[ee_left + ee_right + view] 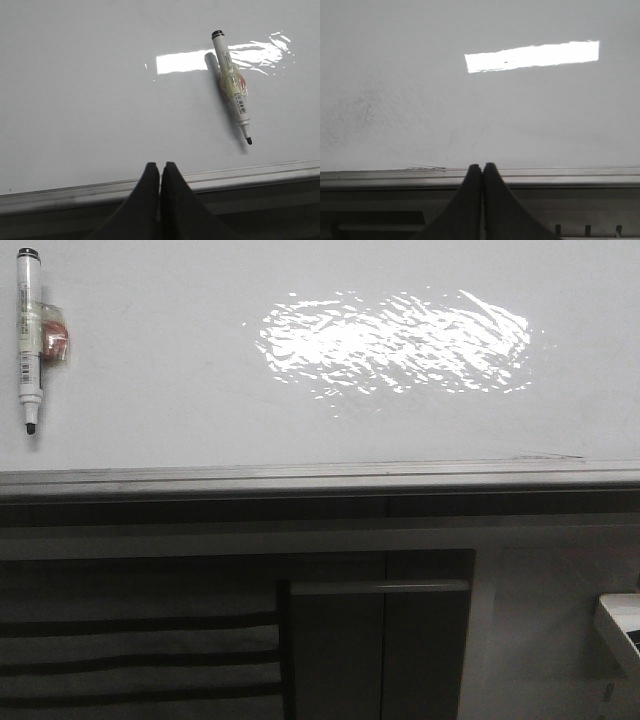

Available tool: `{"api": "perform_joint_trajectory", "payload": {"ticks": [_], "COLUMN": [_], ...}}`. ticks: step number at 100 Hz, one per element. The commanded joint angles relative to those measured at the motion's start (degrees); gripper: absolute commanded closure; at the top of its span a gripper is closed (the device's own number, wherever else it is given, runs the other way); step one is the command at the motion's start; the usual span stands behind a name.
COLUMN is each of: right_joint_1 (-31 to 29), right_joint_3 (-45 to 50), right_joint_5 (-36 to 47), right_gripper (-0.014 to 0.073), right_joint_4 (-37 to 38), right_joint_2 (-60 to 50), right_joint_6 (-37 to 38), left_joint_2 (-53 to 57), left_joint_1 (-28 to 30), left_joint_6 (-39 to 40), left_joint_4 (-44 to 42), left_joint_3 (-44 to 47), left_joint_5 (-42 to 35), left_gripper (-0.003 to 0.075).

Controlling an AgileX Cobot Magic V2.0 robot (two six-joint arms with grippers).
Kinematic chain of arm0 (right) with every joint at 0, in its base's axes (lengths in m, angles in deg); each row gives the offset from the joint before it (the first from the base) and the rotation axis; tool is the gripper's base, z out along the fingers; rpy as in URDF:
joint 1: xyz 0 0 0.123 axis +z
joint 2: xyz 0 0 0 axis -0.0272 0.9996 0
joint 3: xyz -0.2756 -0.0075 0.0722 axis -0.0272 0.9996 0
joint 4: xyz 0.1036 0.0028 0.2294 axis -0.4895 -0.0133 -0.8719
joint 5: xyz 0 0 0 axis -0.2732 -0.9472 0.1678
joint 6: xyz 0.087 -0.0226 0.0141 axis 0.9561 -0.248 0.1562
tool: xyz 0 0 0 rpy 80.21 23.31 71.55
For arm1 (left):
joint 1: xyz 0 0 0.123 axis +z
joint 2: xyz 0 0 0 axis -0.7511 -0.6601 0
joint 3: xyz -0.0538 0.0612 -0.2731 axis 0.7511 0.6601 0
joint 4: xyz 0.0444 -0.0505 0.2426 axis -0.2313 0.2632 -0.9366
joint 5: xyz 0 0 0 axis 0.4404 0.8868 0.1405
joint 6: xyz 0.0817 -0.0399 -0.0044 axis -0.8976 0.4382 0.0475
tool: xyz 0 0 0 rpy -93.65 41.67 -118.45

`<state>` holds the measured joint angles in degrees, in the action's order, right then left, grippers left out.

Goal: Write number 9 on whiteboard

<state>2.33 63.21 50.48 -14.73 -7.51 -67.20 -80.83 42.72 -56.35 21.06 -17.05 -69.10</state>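
Glossy white fills most of each view: the whiteboard (150, 390) lies flat, with a rippled glare patch (395, 340) near its middle and a grey metal edge strip (320, 478) along the near side. Dark cabinet fronts (380, 640) stand below that strip. No number 9 is drawn; the board surface is blank apart from faint smudges.

A marker (29, 340) lies on the board at the far left of the front view, uncapped, black tip toward the edge strip. Something small, reddish and wrapped in clear film is fixed to its barrel; what it is cannot be told.

Step in hand, as judged: pick up the marker. Recommended procedure:
1. Use the left arm, since the marker lies on its side.
2. Open the fingers before descending.
3. Close across the barrel at mid-length, clear of the tip, so the tip projects for writing.
4. Keep the barrel from rolling on the slick surface.

Arm pose: the left gripper (160, 172) hangs over the edge strip, near the marker but apart from it, fingers pressed together and holding nothing. The right gripper (482, 172) hangs likewise over the strip, fingers together and empty.
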Motion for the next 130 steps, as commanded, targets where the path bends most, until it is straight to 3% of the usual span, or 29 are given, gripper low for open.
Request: {"api": "perform_joint_trajectory", "payload": {"ticks": [1,45,60,96,110,130], "right_joint_1": [-0.48,-0.58,-0.58,-0.58,-0.58,-0.58], "right_joint_3": [1.58,0.89,-3.33,-17.56,-24.51,-29.99], "right_joint_5": [4.84,8.66,2.98,-7.49,-11.92,-12.45], "right_gripper": [0.0666,0.0666,0.0666,0.0666,0.0666,0.0666], "right_joint_4": [0.54,1.47,1.47,4.48,7.62,7.88], "right_joint_2": [-1.01,-1.01,-0.91,8.22,14.06,19.57], "right_joint_6": [-0.22,-0.22,-0.22,-0.22,-0.22,-0.22], "left_joint_2": [1.54,1.54,1.54,-4.04,-9.92,-15.53], "left_joint_1": [0.28,0.28,0.28,0.28,0.28,0.28], "left_joint_6": [0.0,0.0,1.99,1.88,1.88,1.88], "left_joint_4": [0.43,0.65,7.08,6.99,2.56,2.95], "left_joint_3": [1.77,1.67,-0.55,-17.52,-24.55,-29.32], "left_joint_5": [-4.73,-6.94,-8.82,3.61,9.6,9.89], "left_gripper": [0.0741,0.0741,0.0741,0.0741,0.0741,0.0741]}}
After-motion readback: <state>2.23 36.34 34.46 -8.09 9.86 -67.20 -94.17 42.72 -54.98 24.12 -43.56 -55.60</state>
